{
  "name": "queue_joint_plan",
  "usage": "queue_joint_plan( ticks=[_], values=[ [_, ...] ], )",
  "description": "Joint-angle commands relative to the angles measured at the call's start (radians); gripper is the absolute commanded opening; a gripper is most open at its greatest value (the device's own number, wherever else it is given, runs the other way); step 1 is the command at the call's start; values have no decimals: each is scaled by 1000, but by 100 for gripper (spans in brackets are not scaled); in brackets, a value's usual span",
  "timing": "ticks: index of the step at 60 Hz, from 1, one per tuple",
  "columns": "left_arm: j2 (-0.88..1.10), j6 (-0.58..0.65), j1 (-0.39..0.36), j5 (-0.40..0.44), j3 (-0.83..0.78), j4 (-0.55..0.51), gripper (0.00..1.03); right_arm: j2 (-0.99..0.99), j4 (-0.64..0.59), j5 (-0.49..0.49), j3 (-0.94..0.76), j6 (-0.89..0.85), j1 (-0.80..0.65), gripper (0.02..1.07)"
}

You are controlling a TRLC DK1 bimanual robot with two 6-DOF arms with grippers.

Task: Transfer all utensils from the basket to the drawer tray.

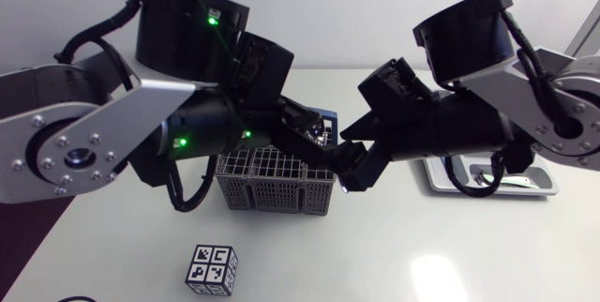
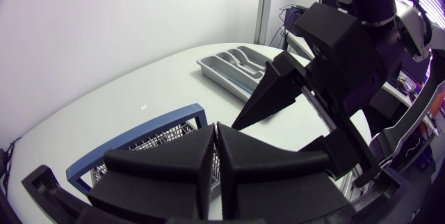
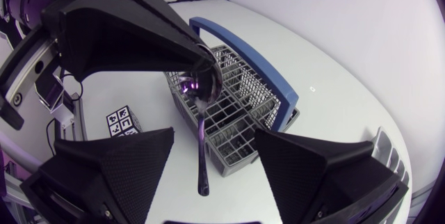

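Observation:
A grey wire basket (image 1: 272, 185) with a blue handle (image 3: 243, 53) stands mid-table. Above it my left gripper (image 3: 204, 78) is shut on the bowl end of a metal spoon (image 3: 202, 147), whose handle hangs straight down. My right gripper (image 3: 208, 182) is open, with one finger on either side of the hanging handle and apart from it. In the left wrist view my left gripper (image 2: 216, 151) has its fingers pressed together, and the right gripper's fingers (image 2: 274, 92) sit just ahead of it. The grey drawer tray (image 2: 233, 67) lies further off, at the table's right (image 1: 539, 185).
A black-and-white marker cube (image 1: 212, 269) sits on the table in front of the basket. My right arm (image 1: 459, 124) hangs over part of the drawer tray. Bare white tabletop lies at the front right.

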Motion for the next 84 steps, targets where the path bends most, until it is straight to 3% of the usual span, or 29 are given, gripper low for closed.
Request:
queue_joint_plan(
  ticks=[1, 27, 33, 48, 59, 64, 70, 84],
  values=[
    [15, -35, 10, 18, 38, -7, 3, 26, 20, -3, 24, 17, 8, 70],
    [20, -46, 22, 53, 44, -19, 3, 26, 37, -23, 18, 5, 18, 15],
    [20, -47, 23, 55, 45, -19, 4, 25, 37, -32, 13, -3, 22, 8],
    [11, -47, 25, 59, 47, -19, 6, 23, 31, -47, -4, -6, 28, 8],
    [-6, -52, 34, 66, 71, -22, 50, 22, 14, -61, -17, -12, 28, 8],
    [-20, -52, 49, 66, 88, -25, 62, 17, 1, -75, -30, -18, 24, 8],
    [-46, -53, 72, 66, 94, -23, 67, 9, -8, -81, -53, -41, 13, 8],
    [-83, -30, 148, 64, 94, -63, 68, -35, -111, -178, -76, -170, -150, 8]
  ],
)
